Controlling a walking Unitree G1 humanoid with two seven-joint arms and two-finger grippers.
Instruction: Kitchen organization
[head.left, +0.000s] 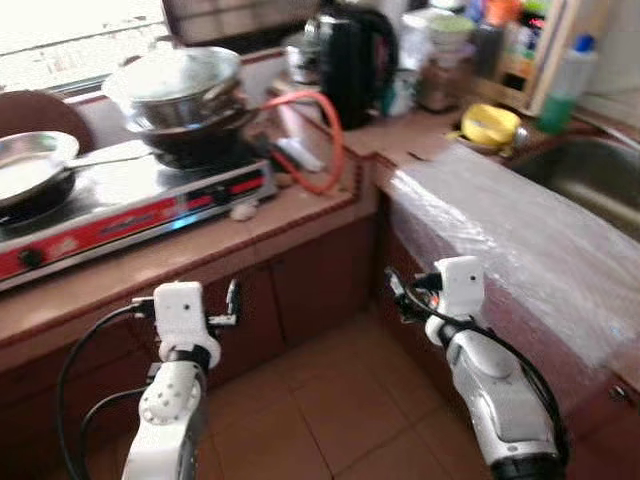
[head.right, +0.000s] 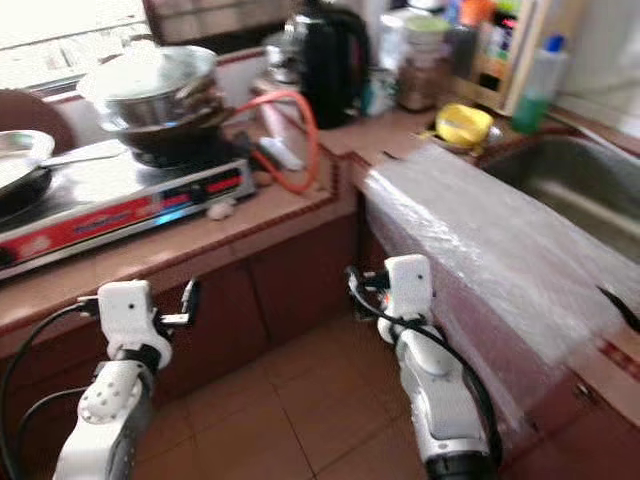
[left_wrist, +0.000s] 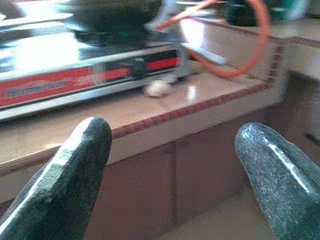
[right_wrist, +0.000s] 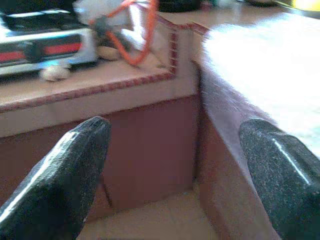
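Brown L-shaped kitchen counter w/ dark cabinet fronts is seen over a tan tiled floor. On its far left part a silver-and-red gas stove is set, w/ a lidded steel pot on top & a steel frying pan at left. An orange hose loops right of the stove; a black kettle stands behind. Left gripper & right gripper are held low before the cabinets, fingers apart, nothing gripped.
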